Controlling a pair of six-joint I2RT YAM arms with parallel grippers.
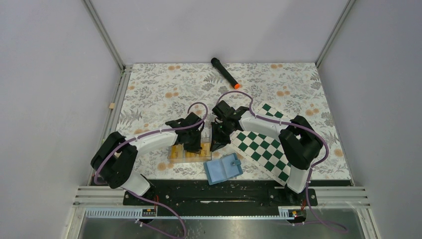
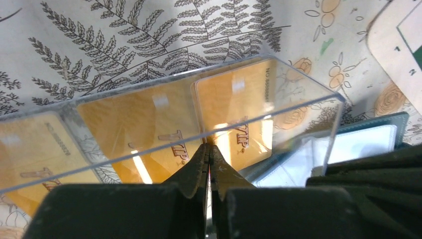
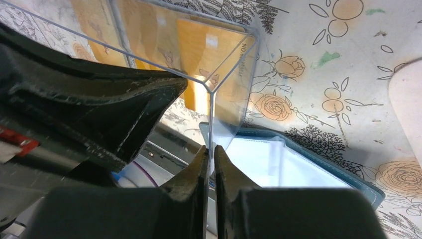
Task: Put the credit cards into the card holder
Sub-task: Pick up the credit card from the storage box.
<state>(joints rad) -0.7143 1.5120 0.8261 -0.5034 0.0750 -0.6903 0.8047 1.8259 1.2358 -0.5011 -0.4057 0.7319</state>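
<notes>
Several orange-yellow credit cards lie flat in a clear plastic tray; they also show in the left wrist view and the right wrist view. The blue card holder lies open on the table just in front of the tray's right end, its clear pockets up. My left gripper is shut at the edge of the rightmost card. My right gripper is shut on the tray's right-end wall.
A green and white chessboard lies to the right, under my right arm. A black marker with an orange tip lies at the back. The floral tablecloth covers the table. The left gripper's body stands close beside my right jaws.
</notes>
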